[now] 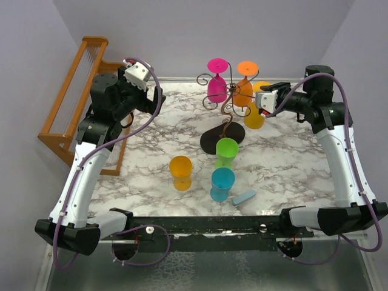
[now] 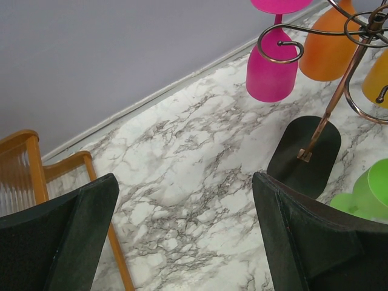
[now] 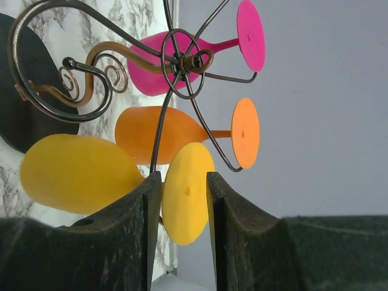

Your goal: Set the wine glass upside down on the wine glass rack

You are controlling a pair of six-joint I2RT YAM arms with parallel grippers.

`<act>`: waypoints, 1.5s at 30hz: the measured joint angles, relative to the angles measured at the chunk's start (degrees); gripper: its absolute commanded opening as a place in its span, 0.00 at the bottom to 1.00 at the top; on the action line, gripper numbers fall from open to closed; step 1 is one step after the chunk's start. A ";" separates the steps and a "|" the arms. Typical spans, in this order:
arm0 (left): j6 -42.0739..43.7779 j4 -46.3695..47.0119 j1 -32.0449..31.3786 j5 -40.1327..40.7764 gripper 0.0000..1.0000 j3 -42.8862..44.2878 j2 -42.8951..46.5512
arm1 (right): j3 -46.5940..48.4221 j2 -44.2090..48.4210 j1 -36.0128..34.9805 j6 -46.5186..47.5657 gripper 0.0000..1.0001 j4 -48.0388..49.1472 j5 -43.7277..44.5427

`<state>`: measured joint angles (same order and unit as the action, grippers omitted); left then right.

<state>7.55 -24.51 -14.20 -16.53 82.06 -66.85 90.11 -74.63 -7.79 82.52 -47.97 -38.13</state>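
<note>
Left end effector (image 2: 185,182): spread, empty
Right end effector (image 3: 183,182): flanks yellow wine glass (image 3: 79,173) foot; grip unclear
Risk: withdrawal could snag foot, dragging glass off wine glass rack (image 3: 185,60)

The bench (image 1: 151,121) is white marble with grey veining. The wine glass rack (image 1: 211,140) is dark coppery wire on a black oval base. On it hang a magenta wine glass (image 1: 216,88), an orange wine glass (image 1: 243,92) and a yellow wine glass (image 1: 254,117). Nearer stand a green cup (image 1: 227,151), an amber cup (image 1: 180,172) and a cyan cup (image 1: 222,184), with a pale blue block (image 1: 244,197) to their right. The wooden rack (image 1: 71,103) at far left is orange-brown.
</note>
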 measured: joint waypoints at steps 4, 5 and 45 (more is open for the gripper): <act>0.15 -0.02 0.00 -0.07 0.99 -0.59 0.00 | 0.61 0.00 0.00 -0.20 0.37 -1.25 -2.08; 0.15 0.00 0.00 -0.17 0.99 -0.74 0.00 | 0.74 0.00 0.00 -0.20 0.38 -1.49 -2.49; 21.62 -18.88 -18.67 -10.21 0.56 -16.31 -6.23 | 4.55 5.38 0.00 -38.80 0.65 7.34 -2.54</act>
<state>29.17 -43.40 -32.86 -26.74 65.76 -73.08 94.65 -69.25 -7.79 43.72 -40.62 -40.66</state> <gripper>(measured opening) 0.646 0.648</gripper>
